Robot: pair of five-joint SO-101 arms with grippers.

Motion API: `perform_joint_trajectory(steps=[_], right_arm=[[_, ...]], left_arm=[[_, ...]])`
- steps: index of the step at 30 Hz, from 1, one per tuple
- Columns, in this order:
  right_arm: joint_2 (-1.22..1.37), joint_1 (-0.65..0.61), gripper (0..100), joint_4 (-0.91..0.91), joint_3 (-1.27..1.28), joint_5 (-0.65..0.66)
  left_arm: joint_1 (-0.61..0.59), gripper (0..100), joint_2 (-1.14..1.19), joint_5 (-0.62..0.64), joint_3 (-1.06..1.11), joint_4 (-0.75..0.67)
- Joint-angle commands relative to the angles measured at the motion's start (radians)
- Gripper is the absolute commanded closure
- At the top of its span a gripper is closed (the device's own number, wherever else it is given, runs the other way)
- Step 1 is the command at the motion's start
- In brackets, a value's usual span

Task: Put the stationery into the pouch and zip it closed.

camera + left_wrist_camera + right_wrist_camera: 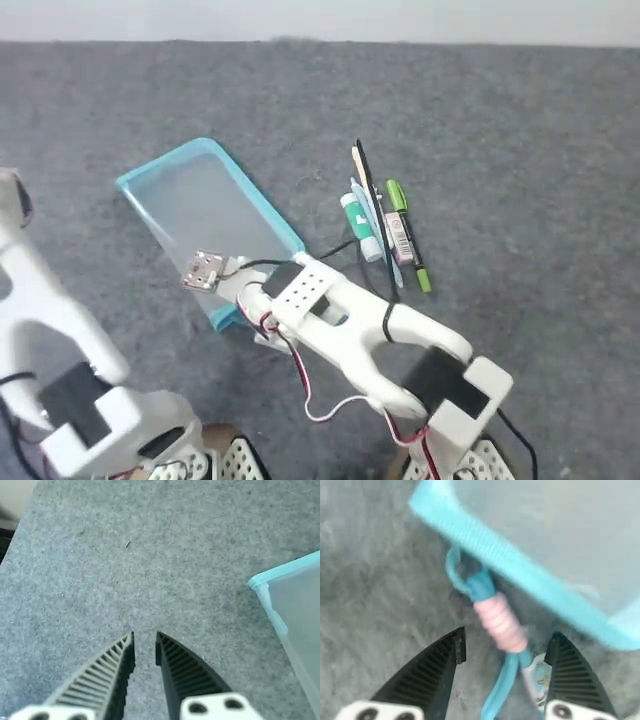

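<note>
Our R gripper (509,634) hangs open astride the pink zip pull (500,622) of the pouch (190,205), mid-desk; stationery (385,225) lies beside it. We should pinch the bead squarely. L gripper (145,637) is barely open & empty.

White arms (340,320) carry black motor blocks (440,385), red-and-white cables (304,388), and ribbed black jaws.

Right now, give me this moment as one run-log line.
right fingers open around pink beaded zipper pull | left fingers apart over grey mat | pens and green highlighter beside translucent turquoise-edged pouch, not yet inside
</note>
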Motion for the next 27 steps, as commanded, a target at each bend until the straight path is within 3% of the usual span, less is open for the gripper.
perform_joint_trajectory(steps=[1,13,16,19,27], right_arm=[[-0.019,-0.01,73.9,-0.015,-0.097,0.008],[0.114,-0.03,74.6,-0.019,-0.132,0.014],[0.128,-0.025,83.7,-0.015,-0.133,0.014],[0.127,0.012,99.8,-0.001,-0.155,0.009],[0.085,0.213,99.2,0.275,-0.388,-0.069]], left_arm=[[-0.003,93,-0.003,-0.011,-0.058,0.0],[0.0,93,0.0,-0.011,-0.058,0.0],[0.0,93,0.0,-0.009,-0.054,0.0],[0.002,93,-0.008,-0.006,-0.053,0.002],[0.077,93,-0.129,-0.058,-0.056,0.11]])
